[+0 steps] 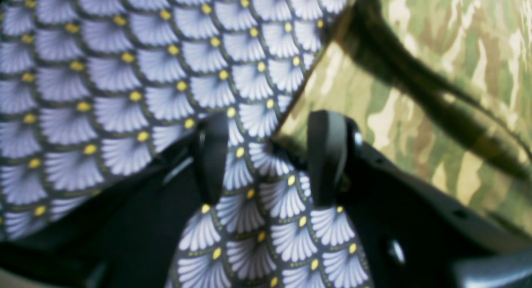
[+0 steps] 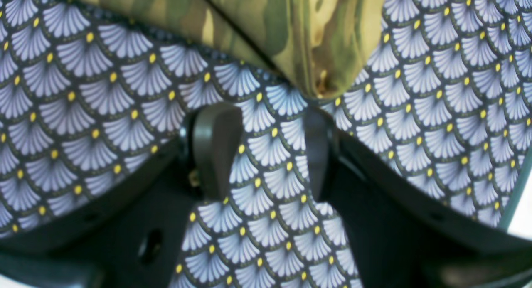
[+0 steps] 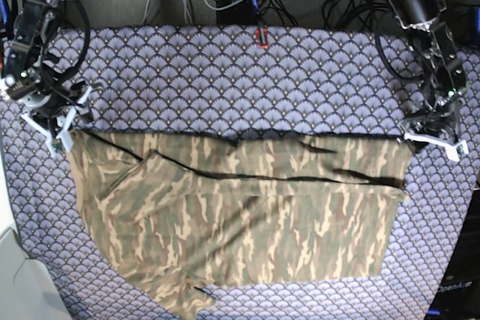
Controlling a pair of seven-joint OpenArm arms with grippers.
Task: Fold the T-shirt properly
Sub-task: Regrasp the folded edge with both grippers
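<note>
Camouflage cloth T-shirt [image 3: 240,215] lay near the tablecloth's [image 3: 225,73] front edge, and both grippers [image 1: 266,155] [image 2: 266,151], fingers apart and empty, risked pinching tablecloth instead.

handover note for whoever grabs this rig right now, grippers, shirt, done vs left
Left gripper: open, empty, low over the tablecloth, just off one far corner of the T-shirt.
Right gripper: open, empty, just short of the other far corner.
T-shirt: spread across the tablecloth, with its near side folded over towards the far edge between the two grippers.
Done: that first fold appears laid and released.
Left: one sleeve sticks out at the near edge; the remaining folds are still to do.
</note>
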